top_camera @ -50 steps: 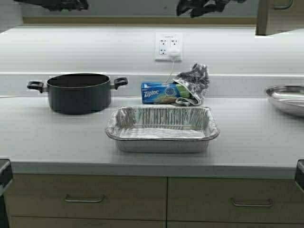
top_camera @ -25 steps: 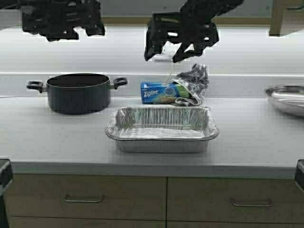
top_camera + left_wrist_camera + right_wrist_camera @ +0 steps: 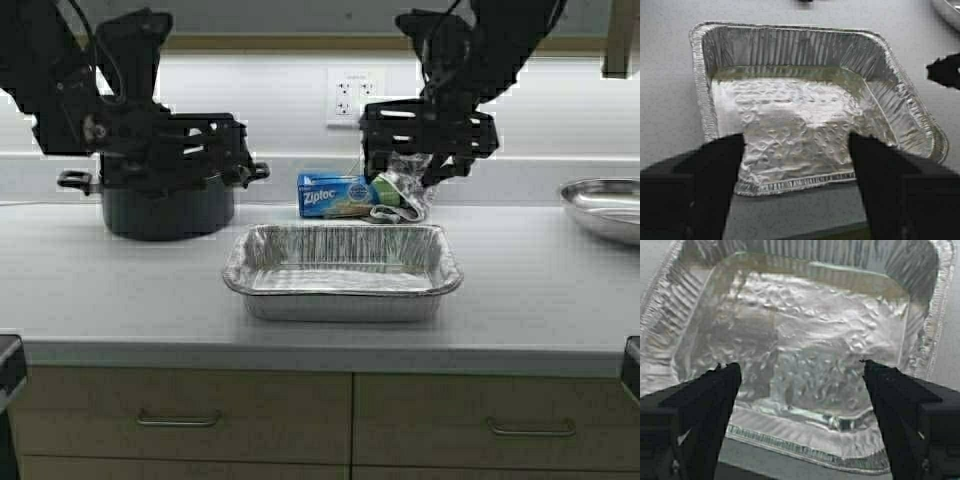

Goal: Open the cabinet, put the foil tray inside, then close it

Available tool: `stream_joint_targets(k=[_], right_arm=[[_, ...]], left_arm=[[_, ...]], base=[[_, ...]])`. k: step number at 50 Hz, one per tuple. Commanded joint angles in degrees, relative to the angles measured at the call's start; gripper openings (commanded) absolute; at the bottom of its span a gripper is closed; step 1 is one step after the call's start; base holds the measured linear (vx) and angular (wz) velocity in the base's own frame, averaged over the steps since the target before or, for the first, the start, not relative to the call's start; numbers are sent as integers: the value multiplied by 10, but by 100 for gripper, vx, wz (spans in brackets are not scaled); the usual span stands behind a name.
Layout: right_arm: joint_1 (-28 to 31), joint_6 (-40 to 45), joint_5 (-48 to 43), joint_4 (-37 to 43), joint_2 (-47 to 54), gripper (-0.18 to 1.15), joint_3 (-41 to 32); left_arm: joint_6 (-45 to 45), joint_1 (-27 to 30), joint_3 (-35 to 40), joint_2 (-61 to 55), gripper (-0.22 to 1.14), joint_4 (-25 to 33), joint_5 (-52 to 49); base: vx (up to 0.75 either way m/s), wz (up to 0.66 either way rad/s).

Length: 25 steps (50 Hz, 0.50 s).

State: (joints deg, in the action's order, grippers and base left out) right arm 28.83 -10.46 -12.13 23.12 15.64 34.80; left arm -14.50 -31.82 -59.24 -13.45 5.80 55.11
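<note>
The foil tray (image 3: 342,272) sits flat and empty in the middle of the counter, also seen in the left wrist view (image 3: 790,100) and the right wrist view (image 3: 805,315). My left gripper (image 3: 215,150) (image 3: 796,140) hovers open to the tray's left, in front of the black pot. My right gripper (image 3: 402,170) (image 3: 800,367) hangs open above the tray's far right side. Neither gripper touches the tray. Of the cabinet, only a tan bottom edge (image 3: 300,43) and a strip of one door (image 3: 622,40) at the top right show.
Behind the left gripper stands a black pot (image 3: 165,210). A blue Ziploc box (image 3: 335,195) and a crumpled grey cloth (image 3: 415,195) lie against the back wall below an outlet (image 3: 352,97). A steel bowl (image 3: 605,208) rests at the right. Base drawers (image 3: 180,418) run below the counter (image 3: 100,290).
Both arms have come down from the top of the picture to just above the counter, either side of the tray. The door strip at the top right has narrowed toward the right edge.
</note>
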Motion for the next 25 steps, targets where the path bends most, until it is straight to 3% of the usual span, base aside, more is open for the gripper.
stream_joint_targets(k=[1, 13, 25], right_arm=[[-5, 0, -18, -9, -12, 103, 17], [-18, 50, -89, -15, 4, 103, 58], [-32, 182, -192, -82, 47, 103, 109]], left_arm=[[-35, 29, 26, -60, 95, -24, 64], [-113, 82, 65, -153, 95, -87, 117], [-127, 100, 92, -215, 95, -103, 144]], base=[[0, 0], [0, 1], [0, 0]])
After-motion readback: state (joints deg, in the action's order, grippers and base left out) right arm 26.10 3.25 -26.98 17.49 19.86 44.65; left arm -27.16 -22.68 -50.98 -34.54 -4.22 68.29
